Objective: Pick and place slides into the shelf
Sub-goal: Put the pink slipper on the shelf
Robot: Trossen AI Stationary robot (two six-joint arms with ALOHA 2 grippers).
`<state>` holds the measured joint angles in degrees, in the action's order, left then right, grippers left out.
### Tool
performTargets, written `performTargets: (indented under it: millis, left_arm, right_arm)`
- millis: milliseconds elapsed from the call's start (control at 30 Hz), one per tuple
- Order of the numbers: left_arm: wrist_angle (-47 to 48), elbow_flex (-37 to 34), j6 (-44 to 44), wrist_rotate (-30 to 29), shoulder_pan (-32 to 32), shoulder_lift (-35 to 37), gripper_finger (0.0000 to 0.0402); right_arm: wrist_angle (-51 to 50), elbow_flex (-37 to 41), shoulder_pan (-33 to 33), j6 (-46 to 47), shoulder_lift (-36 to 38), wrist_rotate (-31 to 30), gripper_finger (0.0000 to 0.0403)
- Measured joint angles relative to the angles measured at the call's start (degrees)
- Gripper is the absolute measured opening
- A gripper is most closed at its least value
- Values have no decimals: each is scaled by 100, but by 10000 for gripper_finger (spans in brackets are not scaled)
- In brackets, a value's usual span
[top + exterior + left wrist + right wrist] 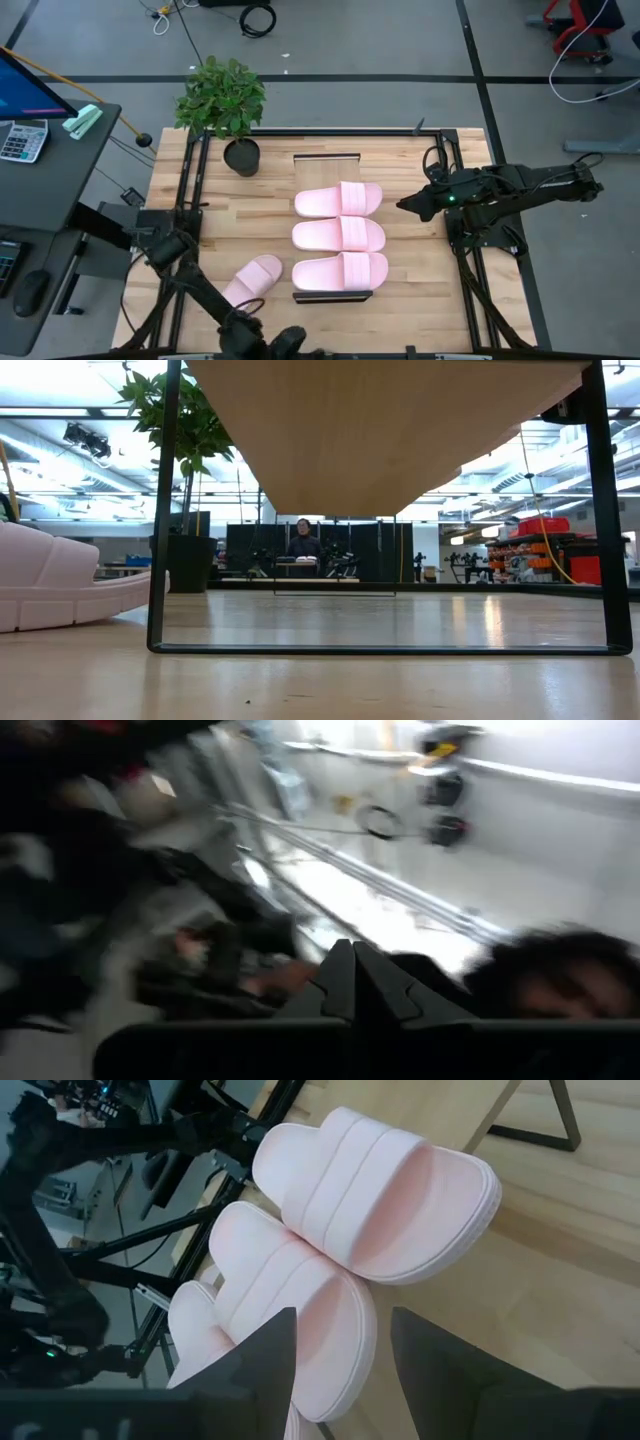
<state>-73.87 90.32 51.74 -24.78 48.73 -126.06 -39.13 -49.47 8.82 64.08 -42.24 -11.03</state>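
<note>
Looking for words or labels, none can be read on anything. Three pink slides [339, 235] lie side by side on the shelf [326, 159], the long board in the middle of the bench [410, 310]. A fourth slide [252, 277] lies on the bench, left of the shelf, well in front of a potted plant [222, 100]. The right gripper [405, 204] reaches in from the right, just beside the row, fingers apart and holding nothing. The left gripper [352, 982] is at the bench's front edge, pressed closed and empty.

No legible text, labels or numbers.
</note>
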Motion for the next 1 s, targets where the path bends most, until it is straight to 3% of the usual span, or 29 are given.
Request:
performTargets:
  millis: [100,200,267,467,633,733,867,1000]
  left_arm:
    - [-568,-131,27,312,101,-151,3]
    - [-1122,-686,215,74,294,-129,3]
    - [-1579,-1189,253,-416,473,-60,2]
    - [-1608,-2775,419,-2488,946,711,2]
    - [-1621,-4057,799,-3300,1058,1620,1]
    - [-1616,-4744,956,-3171,1071,2190,1]
    - [-1570,-5529,1001,-2531,1074,2877,1]
    - [-762,-6226,1913,-2133,1074,3437,1]
  right_arm:
    - [-2,0,0,17,-2,17,169]
    - [2,0,0,24,-2,35,169]
    - [5,0,-1,102,-2,36,169]
    - [22,0,-2,314,-2,-80,169]
    - [28,0,-2,532,-2,-314,169]
    - [48,0,-2,548,-2,-426,169]
    - [53,0,-2,746,-19,-616,169]
    - [55,0,-2,839,-17,-710,169]
